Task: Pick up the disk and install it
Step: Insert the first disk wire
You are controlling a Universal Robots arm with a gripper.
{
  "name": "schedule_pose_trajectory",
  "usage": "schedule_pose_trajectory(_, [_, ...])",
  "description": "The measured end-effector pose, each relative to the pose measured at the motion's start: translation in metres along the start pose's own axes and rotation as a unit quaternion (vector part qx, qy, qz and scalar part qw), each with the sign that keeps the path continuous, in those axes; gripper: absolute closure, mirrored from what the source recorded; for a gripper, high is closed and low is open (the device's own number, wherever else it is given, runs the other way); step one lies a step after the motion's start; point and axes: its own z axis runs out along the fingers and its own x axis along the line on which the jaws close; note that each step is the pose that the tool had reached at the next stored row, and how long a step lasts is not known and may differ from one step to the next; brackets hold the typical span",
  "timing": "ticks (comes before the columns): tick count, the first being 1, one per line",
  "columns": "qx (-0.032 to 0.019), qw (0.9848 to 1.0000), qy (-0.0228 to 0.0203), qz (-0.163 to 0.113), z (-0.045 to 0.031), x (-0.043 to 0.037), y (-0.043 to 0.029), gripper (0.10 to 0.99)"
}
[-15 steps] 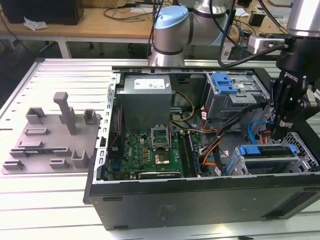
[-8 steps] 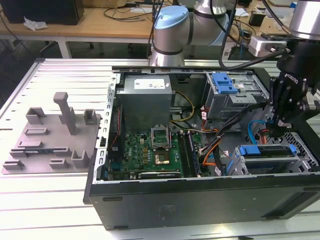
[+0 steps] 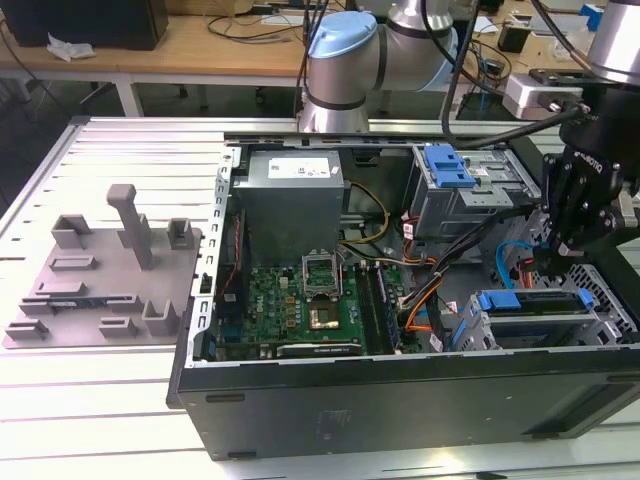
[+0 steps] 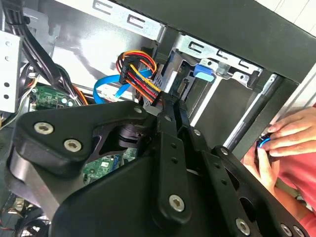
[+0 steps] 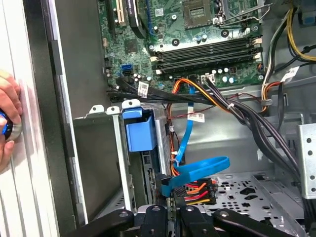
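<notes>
Though partly hidden by its cage, the disk (image 3: 540, 301) shows as a flat black slab with blue plastic at both ends. It lies slotted in the drive cage (image 3: 608, 320) of the open computer case (image 3: 400, 400), just beneath the fingertips. The gripper (image 3: 553, 265) hangs from the arm, pointing down into the case, its fingers (image 4: 165, 128) closed on a black connector with red, orange and yellow wires. Just beyond their tips sits a blue ribbon cable (image 5: 202, 168).
</notes>
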Motion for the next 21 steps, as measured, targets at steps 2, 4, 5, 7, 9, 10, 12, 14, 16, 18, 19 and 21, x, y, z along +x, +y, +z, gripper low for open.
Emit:
schedule_pose_trajectory(2, [-0.0006, 1.0000, -0.0086, -0.002, -0.0007, 0.0014, -0.0002, 0.922])
schedule_pose_trajectory(4, [-0.0010, 0.9999, -0.0154, -0.005, -0.0013, 0.0029, -0.0004, 0.922])
schedule_pose_trajectory(5, [-0.0010, 0.9998, -0.0170, -0.006, -0.0014, 0.0034, -0.0005, 0.922])
schedule_pose_trajectory(7, [-0.0010, 0.9998, -0.0189, -0.007, -0.0013, 0.0046, -0.0007, 0.922])
schedule_pose_trajectory(9, [-0.0008, 0.9998, -0.0192, -0.009, -0.0007, 0.0077, -0.0016, 0.922])
schedule_pose_trajectory(10, [-0.0007, 0.9998, -0.0193, -0.009, -0.0004, 0.0090, -0.0022, 0.922])
schedule_pose_trajectory(12, [-0.0007, 0.9998, -0.0196, -0.009, 0.0002, 0.0120, -0.0042, 0.922])
schedule_pose_trajectory(14, [-0.0007, 0.9998, -0.0197, -0.009, 0.0004, 0.0131, -0.0050, 0.922])
schedule_pose_trajectory(16, [-0.0008, 0.9998, -0.0197, -0.009, 0.0006, 0.0134, -0.0051, 0.922])
schedule_pose_trajectory(18, [-0.0008, 0.9998, -0.0199, -0.010, 0.0011, 0.0151, -0.0054, 0.922])
schedule_pose_trajectory(19, [-0.0008, 0.9998, -0.0199, -0.010, 0.0011, 0.0153, -0.0054, 0.922])
schedule_pose_trajectory(21, [-0.0008, 0.9998, -0.0199, -0.009, 0.0011, 0.0153, -0.0054, 0.922])
